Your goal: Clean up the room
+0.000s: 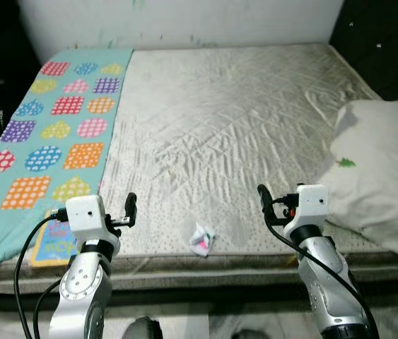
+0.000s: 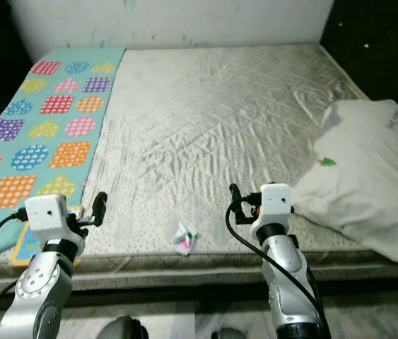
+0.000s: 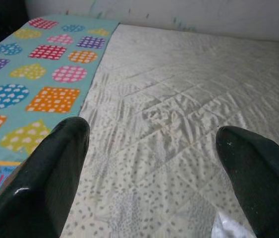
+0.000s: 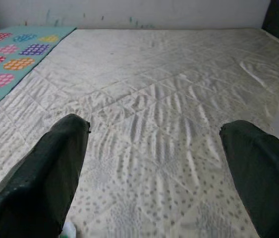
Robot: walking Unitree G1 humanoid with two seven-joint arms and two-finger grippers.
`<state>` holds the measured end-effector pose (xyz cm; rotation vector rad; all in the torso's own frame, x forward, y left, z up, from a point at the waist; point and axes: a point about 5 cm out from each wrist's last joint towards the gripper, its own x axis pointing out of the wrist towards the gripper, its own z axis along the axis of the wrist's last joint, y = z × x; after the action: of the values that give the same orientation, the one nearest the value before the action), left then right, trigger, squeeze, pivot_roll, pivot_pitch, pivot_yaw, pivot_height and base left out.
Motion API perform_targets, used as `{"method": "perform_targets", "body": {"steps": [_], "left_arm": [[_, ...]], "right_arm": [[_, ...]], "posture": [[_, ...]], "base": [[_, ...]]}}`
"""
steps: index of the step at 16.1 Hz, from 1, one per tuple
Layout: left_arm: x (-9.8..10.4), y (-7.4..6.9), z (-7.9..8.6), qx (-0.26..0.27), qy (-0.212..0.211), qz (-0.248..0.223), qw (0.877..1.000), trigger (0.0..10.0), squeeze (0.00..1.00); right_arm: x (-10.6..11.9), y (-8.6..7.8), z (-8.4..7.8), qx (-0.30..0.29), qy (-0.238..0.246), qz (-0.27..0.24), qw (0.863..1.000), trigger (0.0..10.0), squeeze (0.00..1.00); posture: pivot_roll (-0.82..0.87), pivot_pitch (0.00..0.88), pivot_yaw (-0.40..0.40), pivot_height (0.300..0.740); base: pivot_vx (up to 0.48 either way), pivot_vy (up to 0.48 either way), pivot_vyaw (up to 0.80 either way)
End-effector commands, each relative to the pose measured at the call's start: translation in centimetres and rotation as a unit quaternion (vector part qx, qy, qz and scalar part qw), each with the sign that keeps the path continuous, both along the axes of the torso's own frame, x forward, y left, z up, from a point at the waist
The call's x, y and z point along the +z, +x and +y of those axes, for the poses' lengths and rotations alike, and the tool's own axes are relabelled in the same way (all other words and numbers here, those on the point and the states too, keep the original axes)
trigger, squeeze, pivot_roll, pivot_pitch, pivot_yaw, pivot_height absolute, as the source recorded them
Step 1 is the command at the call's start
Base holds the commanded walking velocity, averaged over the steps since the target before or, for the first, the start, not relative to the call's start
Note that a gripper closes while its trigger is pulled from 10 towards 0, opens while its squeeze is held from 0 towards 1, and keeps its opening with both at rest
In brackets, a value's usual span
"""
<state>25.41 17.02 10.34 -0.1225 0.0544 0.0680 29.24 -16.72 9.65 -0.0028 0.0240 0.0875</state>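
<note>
A small crumpled white and pink wrapper point(image 1: 201, 239) lies on the silver quilted mattress point(image 1: 234, 106) near its front edge. It sits between my two arms, touching neither. My left gripper point(image 3: 151, 134) hovers over the front left of the bed, open, its black fingers point(image 1: 131, 203) wide apart with nothing between them. My right gripper point(image 4: 154, 131) is held over the front right, also open and empty, one finger point(image 1: 262, 195) pointing up. A flat colourful booklet point(image 1: 56, 244) lies at the front edge under my left arm.
A teal blanket point(image 1: 50, 134) with coloured patches covers the bed's left strip. A white pillow point(image 1: 379, 176) rests at the right edge beside my right arm. A white wall stands behind the bed and a dark tufted panel point(image 1: 389, 42) at the far right.
</note>
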Motion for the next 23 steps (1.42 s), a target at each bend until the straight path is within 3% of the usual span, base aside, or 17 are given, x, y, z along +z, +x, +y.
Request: {"method": "perform_targets", "body": {"steps": [1,11,14,23], "left_arm": [[0.13,-0.08,0.53,0.008,0.011,-0.005,1.000,10.0,0.00],[-0.07,-0.23,1.04,0.024,-0.006,0.001,1.000,10.0,0.00],[-0.11,-0.29,1.13,0.029,-0.006,0.003,1.000,10.0,0.00],[0.47,-0.35,0.88,0.014,-0.017,-0.008,1.000,10.0,0.00]], "right_arm": [[-0.16,-0.12,0.20,0.006,0.001,0.006,1.000,10.0,0.00],[-0.22,-0.18,0.74,0.031,-0.002,0.009,0.999,10.0,0.00],[-0.21,-0.19,0.82,0.036,-0.004,0.009,0.999,10.0,0.00],[-0.16,0.00,1.19,0.047,-0.026,0.021,0.998,10.0,0.00]], "posture": [[-0.14,0.130,0.036,0.640],[-0.14,0.128,0.031,0.640],[-0.14,0.128,0.029,0.601],[-0.14,0.172,0.020,0.601]], "base": [[0.000,0.000,0.00],[0.000,0.000,0.00],[0.000,0.000,0.00],[0.029,0.000,0.00]]}}
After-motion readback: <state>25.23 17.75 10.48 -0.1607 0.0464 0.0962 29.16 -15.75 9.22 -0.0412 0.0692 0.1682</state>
